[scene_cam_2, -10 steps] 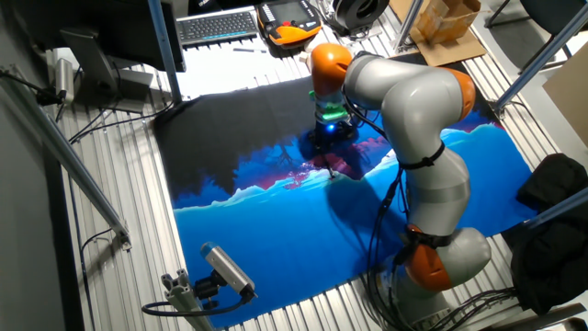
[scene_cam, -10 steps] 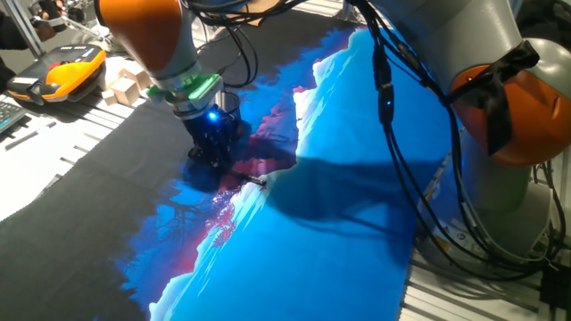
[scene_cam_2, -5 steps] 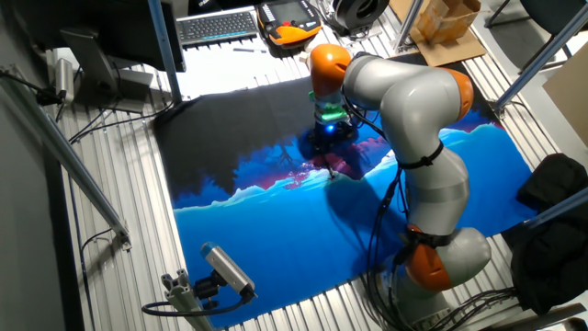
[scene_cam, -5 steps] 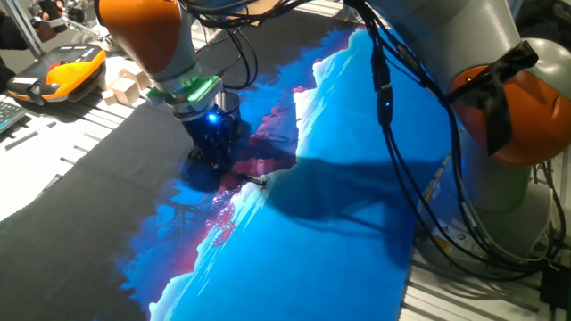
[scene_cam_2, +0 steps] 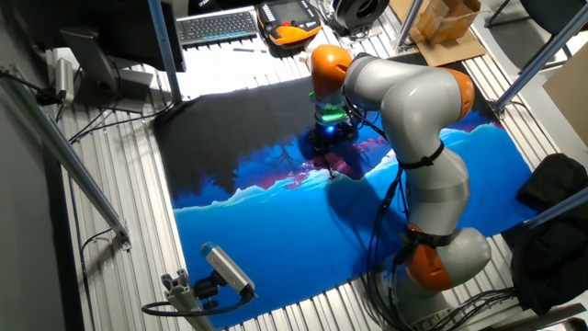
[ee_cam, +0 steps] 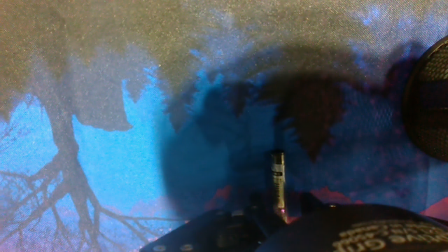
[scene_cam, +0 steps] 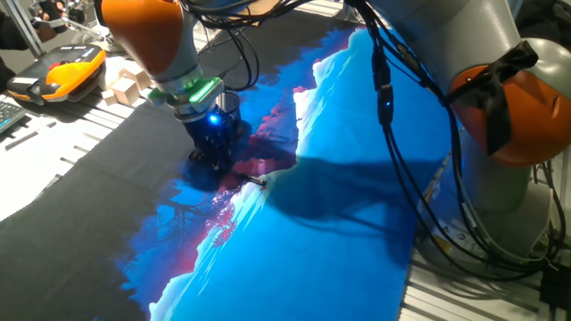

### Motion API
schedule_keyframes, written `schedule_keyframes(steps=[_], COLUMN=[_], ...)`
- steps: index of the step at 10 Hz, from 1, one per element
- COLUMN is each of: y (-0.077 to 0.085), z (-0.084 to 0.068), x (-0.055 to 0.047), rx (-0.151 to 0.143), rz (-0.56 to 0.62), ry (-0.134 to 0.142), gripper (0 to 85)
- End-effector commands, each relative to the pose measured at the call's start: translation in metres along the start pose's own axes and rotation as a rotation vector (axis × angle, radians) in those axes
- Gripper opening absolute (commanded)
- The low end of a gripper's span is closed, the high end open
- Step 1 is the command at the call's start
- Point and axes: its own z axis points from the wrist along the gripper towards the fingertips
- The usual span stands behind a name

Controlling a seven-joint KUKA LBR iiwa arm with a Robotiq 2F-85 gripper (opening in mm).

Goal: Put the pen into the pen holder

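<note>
My gripper (scene_cam: pixel 214 160) is down at the printed cloth (scene_cam: pixel 339 232), near its dark upper part; it also shows in the other fixed view (scene_cam_2: pixel 331 140). In the hand view the thin dark pen (ee_cam: pixel 278 183) with a lighter end runs straight out from between the jaws, which stand close on either side of its base. Its far tip shows on the cloth to the gripper's right (scene_cam: pixel 259 181). The black mesh pen holder (ee_cam: pixel 428 98) shows only as a dark round edge at the right of the hand view, close beside the gripper.
An orange and yellow handset (scene_cam: pixel 71 71) and pale wooden blocks (scene_cam: pixel 129 85) lie off the cloth's far left corner. A keyboard (scene_cam_2: pixel 216 25) and a cardboard box (scene_cam_2: pixel 446 23) are at the back. Arm cables (scene_cam: pixel 393 134) hang over the blue part.
</note>
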Motion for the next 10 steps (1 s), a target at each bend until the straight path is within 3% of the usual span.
schedule_keyframes(steps=[1,4,5,7,10], y=[0.000,0.000,0.000,-0.001,-0.006], z=[0.000,0.000,0.000,-0.004,-0.026], x=[0.000,0.000,0.000,0.000,0.000], rx=[-0.006,-0.006,-0.001,0.013,0.037], rz=[-0.002,-0.016,-0.024,-0.045,-0.054], ry=[0.000,0.000,0.005,0.009,0.018], gripper=[17.0,17.0,0.0,0.0,0.0])
